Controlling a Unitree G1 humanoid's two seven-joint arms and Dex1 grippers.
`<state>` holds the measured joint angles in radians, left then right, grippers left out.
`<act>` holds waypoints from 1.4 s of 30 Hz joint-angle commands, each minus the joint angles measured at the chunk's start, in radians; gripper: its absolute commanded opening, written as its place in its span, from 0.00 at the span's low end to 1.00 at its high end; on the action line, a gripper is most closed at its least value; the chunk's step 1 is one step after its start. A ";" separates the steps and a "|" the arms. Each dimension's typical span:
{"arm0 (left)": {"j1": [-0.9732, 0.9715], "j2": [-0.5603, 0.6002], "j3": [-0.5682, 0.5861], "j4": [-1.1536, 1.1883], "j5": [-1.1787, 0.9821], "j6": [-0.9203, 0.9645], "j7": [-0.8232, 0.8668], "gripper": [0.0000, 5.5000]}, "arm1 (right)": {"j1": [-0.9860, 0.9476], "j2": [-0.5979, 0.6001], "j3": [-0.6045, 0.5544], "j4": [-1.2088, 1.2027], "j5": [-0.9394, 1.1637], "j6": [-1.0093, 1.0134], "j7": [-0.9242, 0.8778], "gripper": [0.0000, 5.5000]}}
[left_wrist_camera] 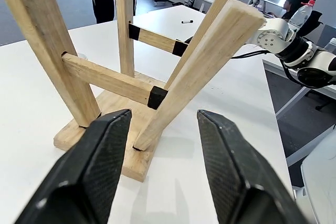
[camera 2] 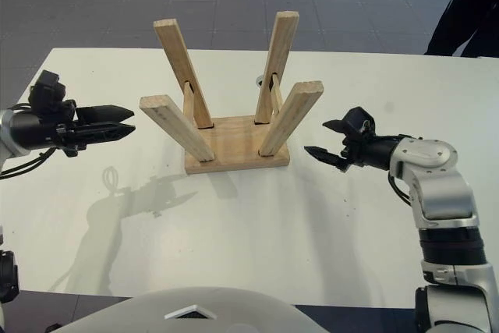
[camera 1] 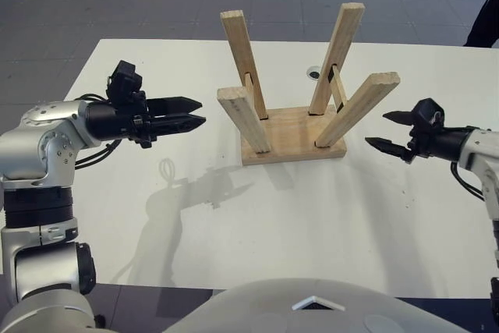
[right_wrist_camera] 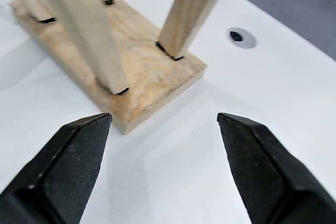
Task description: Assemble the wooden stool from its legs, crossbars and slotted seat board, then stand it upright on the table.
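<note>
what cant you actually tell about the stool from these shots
Seat board underside: every view, flat against the table.
How deep the legs sit: hidden inside the board.
Leg tops: right wrist view, cut by the edge.
Crossbars: eye views, mostly behind legs.

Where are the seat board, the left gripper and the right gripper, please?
seat board (camera 1: 292, 136): left eye view, its bare middle.
left gripper (camera 1: 202, 111): left eye view, between its fingertips.
right gripper (camera 1: 377, 129): left eye view, between its fingertips.
</note>
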<state>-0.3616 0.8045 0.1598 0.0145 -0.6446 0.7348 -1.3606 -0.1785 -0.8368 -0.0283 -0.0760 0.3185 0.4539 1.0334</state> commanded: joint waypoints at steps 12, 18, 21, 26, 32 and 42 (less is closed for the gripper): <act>-0.129 -0.069 -0.102 -0.032 0.002 -0.079 0.038 0.63 | -0.238 0.011 0.008 -0.005 0.150 0.069 0.158 0.68; -0.150 -0.096 -0.139 -0.002 0.021 -0.093 0.044 0.64 | -0.296 0.033 0.039 0.025 0.150 0.046 0.179 0.61; -0.165 -0.103 -0.165 0.039 0.034 -0.097 0.025 0.57 | -0.292 0.028 0.060 0.043 0.144 0.027 0.221 0.49; -0.203 -0.124 -0.198 0.110 0.024 -0.083 -0.031 0.42 | -0.295 0.021 0.076 0.069 0.144 0.007 0.281 0.32; -0.172 -0.043 -0.202 0.048 -0.037 0.002 -0.165 0.31 | -0.268 -0.001 0.051 -0.020 0.229 0.091 0.333 0.22; -0.350 -0.041 -0.152 0.254 -0.202 0.354 -0.115 0.20 | -0.439 0.081 -0.079 0.182 0.609 0.698 0.106 0.19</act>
<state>-0.6102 0.8365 0.0404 0.1354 -0.8554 1.0275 -1.5086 -0.5033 -0.8107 -0.0991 -0.0794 0.9559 1.0819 1.2649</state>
